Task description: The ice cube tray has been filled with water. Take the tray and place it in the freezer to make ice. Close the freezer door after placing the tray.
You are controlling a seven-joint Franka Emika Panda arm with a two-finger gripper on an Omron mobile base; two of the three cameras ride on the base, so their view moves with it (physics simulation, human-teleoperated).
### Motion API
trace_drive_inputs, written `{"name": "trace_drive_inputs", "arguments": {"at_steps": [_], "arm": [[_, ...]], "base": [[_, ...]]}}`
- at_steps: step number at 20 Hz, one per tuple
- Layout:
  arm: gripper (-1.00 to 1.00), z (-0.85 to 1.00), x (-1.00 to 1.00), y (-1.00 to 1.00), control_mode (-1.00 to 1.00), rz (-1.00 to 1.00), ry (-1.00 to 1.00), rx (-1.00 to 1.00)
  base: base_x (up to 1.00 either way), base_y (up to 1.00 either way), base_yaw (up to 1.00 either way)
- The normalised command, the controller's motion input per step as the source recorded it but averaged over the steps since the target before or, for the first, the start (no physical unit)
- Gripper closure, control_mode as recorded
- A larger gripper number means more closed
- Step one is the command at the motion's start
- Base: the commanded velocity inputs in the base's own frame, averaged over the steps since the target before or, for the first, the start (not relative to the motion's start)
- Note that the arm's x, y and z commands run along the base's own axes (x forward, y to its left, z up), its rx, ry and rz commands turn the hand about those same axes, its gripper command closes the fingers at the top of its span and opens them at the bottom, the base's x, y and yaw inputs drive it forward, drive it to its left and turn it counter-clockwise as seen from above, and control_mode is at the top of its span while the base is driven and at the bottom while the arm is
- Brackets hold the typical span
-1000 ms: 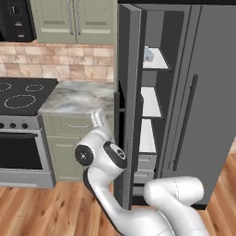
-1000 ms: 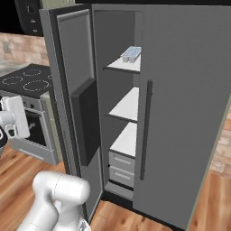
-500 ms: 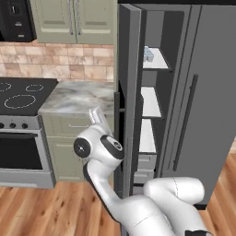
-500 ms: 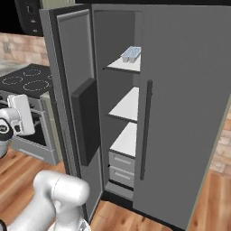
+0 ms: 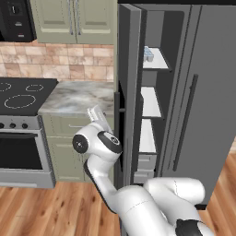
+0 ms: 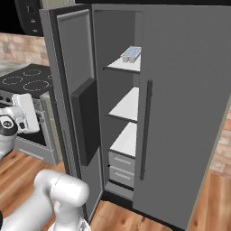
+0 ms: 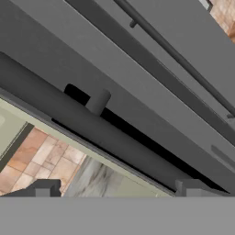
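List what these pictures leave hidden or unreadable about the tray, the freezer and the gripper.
- Ice cube tray: too small in the right base view to tell whether its cells hold water; in the left base view the freezer door hides most of it.
- Freezer drawers: contents hidden behind closed fronts.
- Gripper: fingers not hidden; both show near the hand view's bottom edge, wide apart.

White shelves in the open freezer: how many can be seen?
3: top shelf holding the ice cube tray, middle shelf, bottom shelf above two drawers. More may be hidden behind the other door.
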Motion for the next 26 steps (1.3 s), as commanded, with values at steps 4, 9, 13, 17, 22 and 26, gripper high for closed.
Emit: {"name": "trace_drive_inputs", "arguments": {"at_steps": [4,9,13,17,22,26], "arm": [[-1.00,-0.13,0.26,0.00,-1.00,-0.03,0.00,-0.04],[-1.00,-0.12,0.22,0.01,-1.00,-0.04,0.00,-0.05],[-1.00,-0.11,0.26,0.03,-1.00,-0.04,0.00,-0.05],[-1.00,-0.16,0.41,0.05,-1.00,-0.04,0.00,-0.05],[-1.00,-0.18,0.46,0.13,-1.00,-0.03,0.00,-0.04],[-1.00,-0.21,0.40,0.24,-1.00,-0.02,0.02,-0.04]], "base": [[0.00,0.00,0.00],[0.00,0.00,0.00],[0.00,0.00,0.00],[0.00,0.00,0.00],[0.00,0.00,0.00],[0.00,0.00,0.00]]}}
